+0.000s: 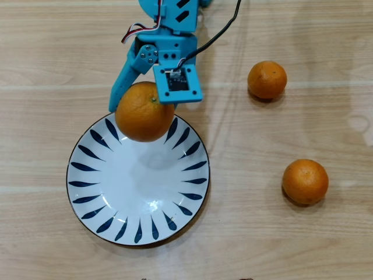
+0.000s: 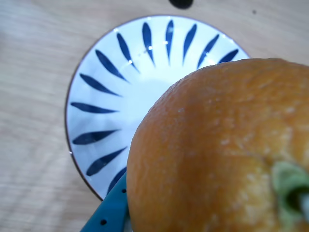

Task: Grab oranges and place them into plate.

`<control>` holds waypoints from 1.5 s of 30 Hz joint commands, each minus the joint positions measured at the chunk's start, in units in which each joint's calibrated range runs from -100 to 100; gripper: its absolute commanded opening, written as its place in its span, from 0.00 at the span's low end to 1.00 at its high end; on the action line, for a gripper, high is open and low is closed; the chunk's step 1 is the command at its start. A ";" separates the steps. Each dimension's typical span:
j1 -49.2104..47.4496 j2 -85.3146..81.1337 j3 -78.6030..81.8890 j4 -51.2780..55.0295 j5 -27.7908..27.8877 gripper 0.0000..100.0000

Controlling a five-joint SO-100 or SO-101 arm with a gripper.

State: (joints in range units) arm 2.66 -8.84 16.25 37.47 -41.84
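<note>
Our gripper (image 1: 143, 114) clasps the larger orange (image 1: 144, 112) above the plate's (image 1: 93, 204) rim. We should centre it, lower, then release.

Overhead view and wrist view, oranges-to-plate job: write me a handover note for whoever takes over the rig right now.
Gripper: shut on the held orange, the one with a green stem mark, carried over the top rim of the plate in the overhead view; one blue finger shows on its left.
Plate: nothing in it yet, as the wrist view also shows.
Upper right orange and lower right orange: both on the table, right of the plate, untouched.
Done: first orange picked up.
Left: release it into the plate, then fetch the other two.
</note>
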 commanded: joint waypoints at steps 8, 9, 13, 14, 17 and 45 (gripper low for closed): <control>1.21 6.14 11.05 -20.58 0.44 0.30; 1.21 6.14 11.05 -20.24 0.07 0.30; 0.89 6.14 10.96 -20.15 -0.09 0.37; 0.81 6.06 11.05 -20.15 -0.09 0.42; 0.57 5.72 11.23 -20.06 -0.09 0.49; -32.98 -36.21 13.41 30.56 -6.83 0.11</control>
State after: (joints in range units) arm -23.85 -40.25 28.29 64.08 -44.65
